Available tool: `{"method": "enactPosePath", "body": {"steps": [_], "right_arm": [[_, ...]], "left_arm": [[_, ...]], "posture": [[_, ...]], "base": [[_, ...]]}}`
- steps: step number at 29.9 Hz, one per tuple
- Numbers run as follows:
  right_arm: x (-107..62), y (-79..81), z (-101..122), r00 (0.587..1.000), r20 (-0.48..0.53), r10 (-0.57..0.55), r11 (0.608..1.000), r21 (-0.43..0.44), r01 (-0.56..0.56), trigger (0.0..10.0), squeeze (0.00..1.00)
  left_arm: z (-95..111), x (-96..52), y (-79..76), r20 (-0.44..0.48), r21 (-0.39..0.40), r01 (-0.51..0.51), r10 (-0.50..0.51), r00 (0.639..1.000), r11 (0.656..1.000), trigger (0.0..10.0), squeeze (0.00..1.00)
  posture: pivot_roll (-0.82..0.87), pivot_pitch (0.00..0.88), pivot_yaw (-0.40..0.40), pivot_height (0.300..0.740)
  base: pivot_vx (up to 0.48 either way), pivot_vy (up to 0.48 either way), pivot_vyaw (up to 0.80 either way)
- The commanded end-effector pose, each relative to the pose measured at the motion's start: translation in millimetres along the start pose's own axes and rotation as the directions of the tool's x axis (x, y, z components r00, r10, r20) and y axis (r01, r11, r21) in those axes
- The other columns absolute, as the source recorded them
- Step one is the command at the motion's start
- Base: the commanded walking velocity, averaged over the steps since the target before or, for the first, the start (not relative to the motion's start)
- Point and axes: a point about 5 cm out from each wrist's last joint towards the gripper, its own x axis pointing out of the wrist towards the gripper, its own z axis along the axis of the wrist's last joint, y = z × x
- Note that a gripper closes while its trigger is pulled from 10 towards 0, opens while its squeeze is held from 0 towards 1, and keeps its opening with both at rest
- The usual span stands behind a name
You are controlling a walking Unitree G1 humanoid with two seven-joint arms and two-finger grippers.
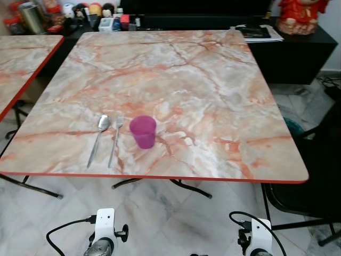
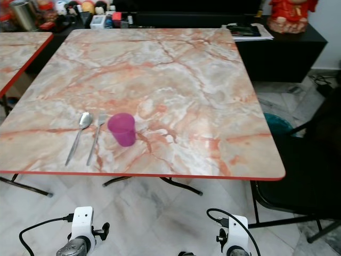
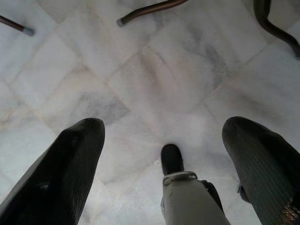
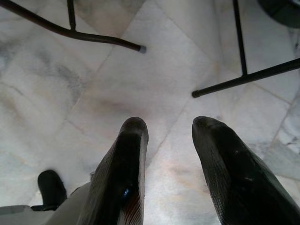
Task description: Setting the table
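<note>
Marble-top table [image 1: 213,96] with red edge stands ahead. Purple cup [image 1: 143,131] upright near front edge; fork [image 1: 115,138] just beside cup on robot's left, spoon [image 1: 99,137] beside fork. Left gripper [image 3: 161,129] hangs over tiled floor [image 3: 154,79], fingers wide apart, empty. Right gripper [image 4: 168,129] likewise, fingers apart, empty.

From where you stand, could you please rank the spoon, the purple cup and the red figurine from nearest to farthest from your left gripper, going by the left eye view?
1. spoon, near table edge, left side.
2. purple cup, just right of the fork.
3. red figurine, far right on the black cabinet.

The left gripper hangs low over the floor.
</note>
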Motion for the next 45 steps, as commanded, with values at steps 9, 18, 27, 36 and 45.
{"method": "enactPosePath", "body": {"steps": [9, 18, 27, 36, 45], "right_arm": [[-1.1, -1.3, -5, 1.000, -0.019, -0.008, 1.000, 0.005, 0.008, 10.0, 0.00], [-1.2, -1.3, -5, 1.000, -0.018, -0.010, 1.000, -0.002, 0.010, 10.0, 0.00], [-1.7, -0.3, -7, 1.000, -0.019, -0.001, 1.000, -0.006, 0.001, 10.0, 0.00], [-2.6, 0.7, -10, 1.000, -0.023, 0.003, 1.000, -0.005, -0.003, 10.0, 0.00], [-2.5, 0.3, -9, 1.000, -0.022, 0.004, 1.000, -0.009, -0.004, 10.0, 0.00]], "left_arm": [[-9, -2.1, 2.1, -0.035, 0.020, 0.001, -0.001, 0.999, 1.000, 10.0, 0.00], [-12, -3.4, 6.7, -0.047, 0.048, -0.006, 0.008, 0.999, 0.999, 10.0, 0.00], [-13, -6.2, 29.6, -0.031, 0.062, -0.097, 0.100, 0.995, 0.993, 10.0, 0.00], [-8, -13.2, 71.3, 0.011, 0.028, -0.342, 0.342, 0.940, 0.939, 10.0, 0.00], [45, -20.4, 109.5, 0.231, -0.074, -0.586, 0.586, 0.777, 0.807, 10.0, 0.00]], "posture": [[-0.07, 0.155, 0.037, 0.740], [-0.06, 0.138, 0.036, 0.740], [-0.05, 0.118, 0.039, 0.740], [-0.05, 0.098, 0.046, 0.740], [-0.04, 0.112, 0.042, 0.740]], "base": [[0.000, -0.428, -0.50], [0.000, -0.076, 0.00], [0.000, 0.000, 0.00], [0.000, 0.000, 0.00], [0.000, 0.000, 0.00]]}}
